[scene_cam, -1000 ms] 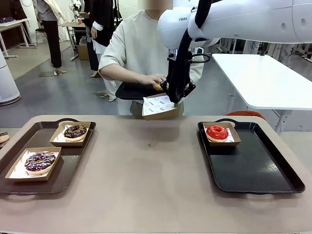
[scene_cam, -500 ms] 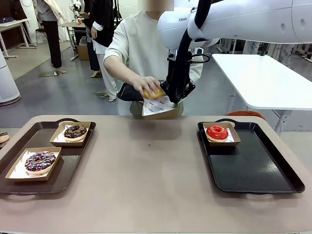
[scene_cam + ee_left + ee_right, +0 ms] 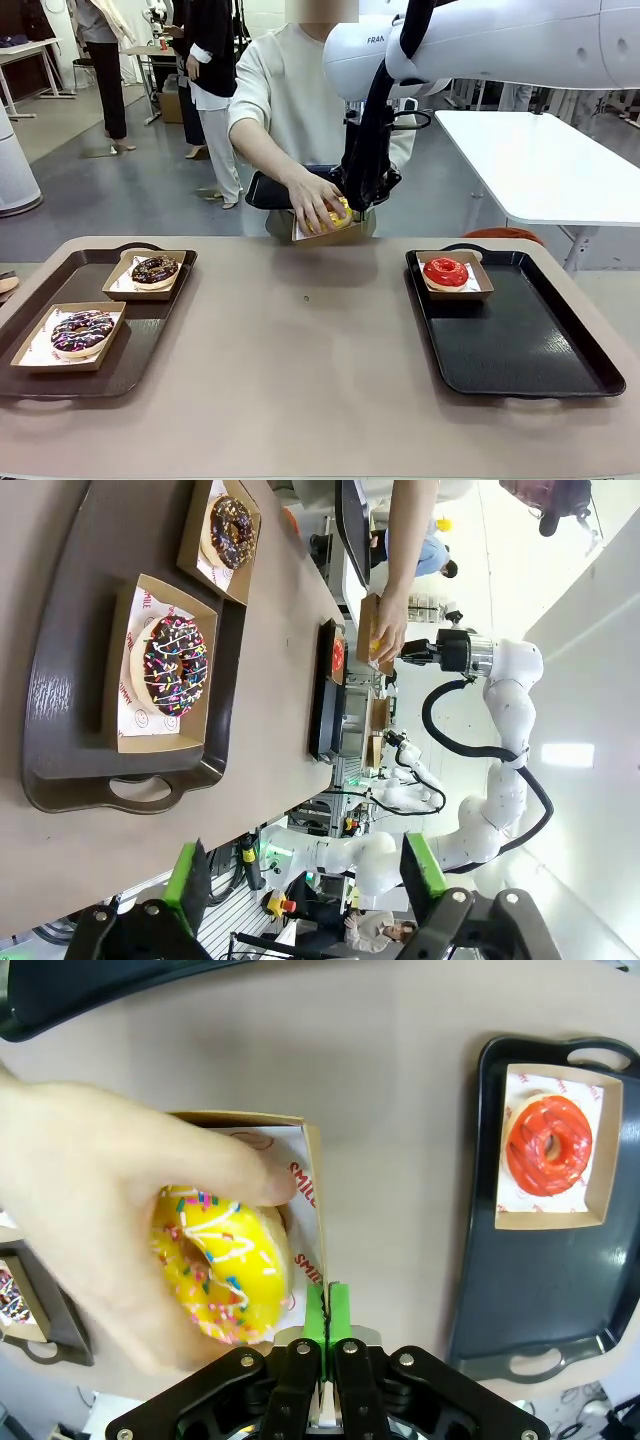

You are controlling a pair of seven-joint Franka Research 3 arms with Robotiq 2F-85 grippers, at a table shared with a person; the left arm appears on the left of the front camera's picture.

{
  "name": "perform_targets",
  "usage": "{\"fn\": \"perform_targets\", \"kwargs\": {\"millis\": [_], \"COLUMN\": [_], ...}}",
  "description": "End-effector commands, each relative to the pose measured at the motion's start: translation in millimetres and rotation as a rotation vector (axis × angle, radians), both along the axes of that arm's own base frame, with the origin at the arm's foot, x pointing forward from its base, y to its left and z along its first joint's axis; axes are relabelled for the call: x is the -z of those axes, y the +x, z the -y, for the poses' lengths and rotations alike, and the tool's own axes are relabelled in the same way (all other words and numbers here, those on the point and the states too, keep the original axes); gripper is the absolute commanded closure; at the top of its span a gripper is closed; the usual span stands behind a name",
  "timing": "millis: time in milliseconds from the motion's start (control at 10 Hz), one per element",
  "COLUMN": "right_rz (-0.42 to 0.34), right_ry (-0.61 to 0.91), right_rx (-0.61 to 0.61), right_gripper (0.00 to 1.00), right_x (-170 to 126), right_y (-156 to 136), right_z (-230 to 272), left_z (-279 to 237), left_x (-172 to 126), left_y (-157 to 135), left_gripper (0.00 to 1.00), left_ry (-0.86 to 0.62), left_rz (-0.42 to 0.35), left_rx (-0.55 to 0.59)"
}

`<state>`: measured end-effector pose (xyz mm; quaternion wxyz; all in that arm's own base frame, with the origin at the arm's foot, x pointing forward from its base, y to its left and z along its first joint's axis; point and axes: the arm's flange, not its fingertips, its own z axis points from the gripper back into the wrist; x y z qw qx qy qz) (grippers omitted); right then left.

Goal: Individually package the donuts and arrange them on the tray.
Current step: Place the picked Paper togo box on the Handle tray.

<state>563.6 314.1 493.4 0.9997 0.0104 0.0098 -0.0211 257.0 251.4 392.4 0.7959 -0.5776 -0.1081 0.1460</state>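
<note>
Tabletop, beige (image 3: 320,360): yellow donut (image 3: 225,1265) under person's hand (image 3: 110,1230), going into cardboard box (image 3: 305,1175) at 12 o'clock; my right gripper (image 3: 326,1305) clamped on box's wall; red donut (image 3: 445,271) boxed on black tray (image 3: 520,345), 2 o'clock; my left gripper (image 3: 305,880) wide open, empty

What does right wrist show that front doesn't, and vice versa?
Right wrist alone: the right gripper pinched shut on the wall of the cardboard box, and the sprinkles on the yellow donut up close.
Front alone: the whole brown tray, and the chocolate donut in its own box.
Both: the person's hand setting the yellow donut into the held box, the red donut boxed on the black tray, and the purple donut boxed on the brown tray.
</note>
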Motion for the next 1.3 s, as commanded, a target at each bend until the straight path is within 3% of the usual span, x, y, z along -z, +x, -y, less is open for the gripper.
{"fn": "perform_targets", "kwargs": {"millis": [0, 800, 1200], "right_rz": [0.000, 0.000, -0.018], "right_ry": [0.003, 0.000, -0.008], "right_rx": [0.000, 0.000, 0.027], "right_gripper": [1.00, 0.99, 0.99], "right_x": [-1, 0, -32], "right_y": [0, 0, -92], "right_z": [1, 0, 89], "left_z": [0, 0, 0], "left_x": [0, 0, 0], "left_y": [-2, -2, -2], "left_gripper": [0.00, 0.00, 0.00], "left_ry": [-0.017, -0.017, -0.017], "left_rz": [0.011, 0.011, 0.011], "left_rx": [-0.007, -0.007, -0.007]}}
